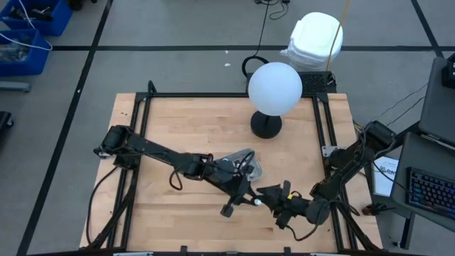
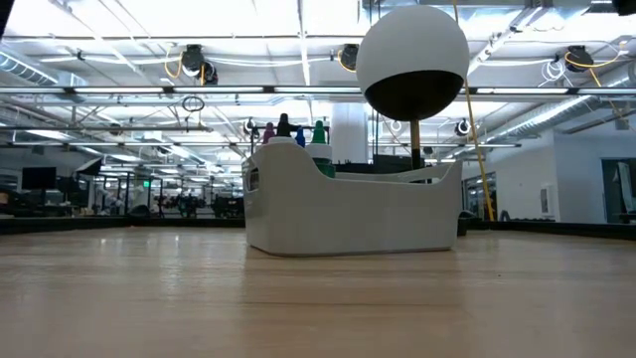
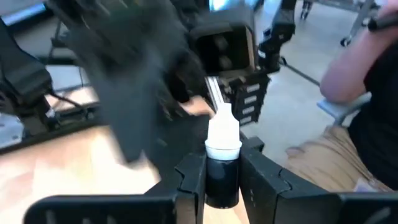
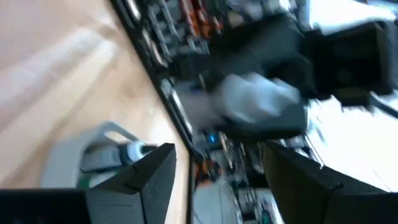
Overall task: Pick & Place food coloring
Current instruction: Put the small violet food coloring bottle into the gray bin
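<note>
Two dark arms meet low in the middle of the high view, over a wooden table (image 1: 178, 121). From the left edge of the table the left arm reaches right and downward, its left gripper (image 1: 245, 197) ending just below centre. Its jaws stand narrowly apart and clamp a small dark bottle (image 3: 222, 182) with a white cap — the left wrist view shows the fingers (image 3: 186, 180) pressed to both sides of the bottle, cap pointing up in that picture. In the high view only the bottle's white cap shows, a small dot between the two grippers.

Just above and left of that gripper, near the frame's centre, lies a clear tray (image 1: 242, 162) on the wood, partly covered by the arm.

Right of the left gripper, almost touching it, sits the right gripper (image 1: 274, 198), its arm coming in from the table's right edge. Its jaws are spread wide with nothing between them; in the right wrist view the white-capped bottle (image 4: 118, 154) shows ahead of them, held by the left gripper.

Further up and right of centre stands a white globe lamp (image 1: 275, 89) on a dark round base. Beyond the table's top edge, upper right, there is a white bin (image 1: 313, 39); the low view shows coloured bottle tops poking above the rim of the tray on the table.

At the right edge of the left wrist view a seated person (image 3: 367, 106) shows.
</note>
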Robot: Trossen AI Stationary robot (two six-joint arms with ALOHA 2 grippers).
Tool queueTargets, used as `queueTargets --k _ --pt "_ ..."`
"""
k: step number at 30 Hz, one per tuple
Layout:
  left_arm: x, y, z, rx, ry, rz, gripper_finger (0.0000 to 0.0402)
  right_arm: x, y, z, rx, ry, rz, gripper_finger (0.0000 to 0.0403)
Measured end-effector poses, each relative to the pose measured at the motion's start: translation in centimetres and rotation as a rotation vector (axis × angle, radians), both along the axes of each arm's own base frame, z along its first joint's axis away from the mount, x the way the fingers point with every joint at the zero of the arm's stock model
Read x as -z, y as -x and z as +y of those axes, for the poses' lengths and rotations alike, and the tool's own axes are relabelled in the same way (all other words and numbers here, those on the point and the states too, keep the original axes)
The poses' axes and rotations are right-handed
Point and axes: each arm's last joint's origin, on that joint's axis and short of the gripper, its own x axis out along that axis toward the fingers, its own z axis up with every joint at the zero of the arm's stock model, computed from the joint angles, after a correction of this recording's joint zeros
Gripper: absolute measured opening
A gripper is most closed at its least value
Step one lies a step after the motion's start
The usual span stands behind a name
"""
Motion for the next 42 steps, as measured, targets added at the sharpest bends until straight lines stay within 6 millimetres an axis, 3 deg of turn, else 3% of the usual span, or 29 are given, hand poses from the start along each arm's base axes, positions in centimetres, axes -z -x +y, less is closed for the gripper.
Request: queueTargets --k 3,7,12,23,28,37,42 --pt "0.4 0.1 0.0 -0.002 -0.011 0.04 0.0078 -0.5 0.6 0.1 0.048 0.021 -0.01 0.0227" --pt "0.8 0.2 0.2 -0.05 -0.014 0.094 0.007 -0.6 0.8 0.8 -0.066 0.038 0.003 0.0219" --pt "1.1 0.3 0.3 -0.076 -0.038 0.12 0.0078 -1.4 0.0 1.4 -0.138 -0.098 0.072 0.0216" --pt "2.0 0.3 -0.1 -0.075 -0.08 0.146 0.0079 -1.5 -2.5 -0.6 -0.151 -0.144 0.204 0.0211" --pt "3.3 0.2 -0.4 -0.098 -0.12 0.202 0.0074 -0.8 -2.8 -1.4 -0.137 -0.147 0.259 0.0176" --pt "5.4 -0.1 -0.9 -0.117 -0.159 0.271 0.0076 0.3 -2.5 -1.8 -0.165 -0.195 0.39 0.0076" --pt "5.8 -0.2 -1.0 -0.124 -0.163 0.273 0.0076 0.4 -2.5 -1.8 -0.205 -0.234 0.42 0.0055"
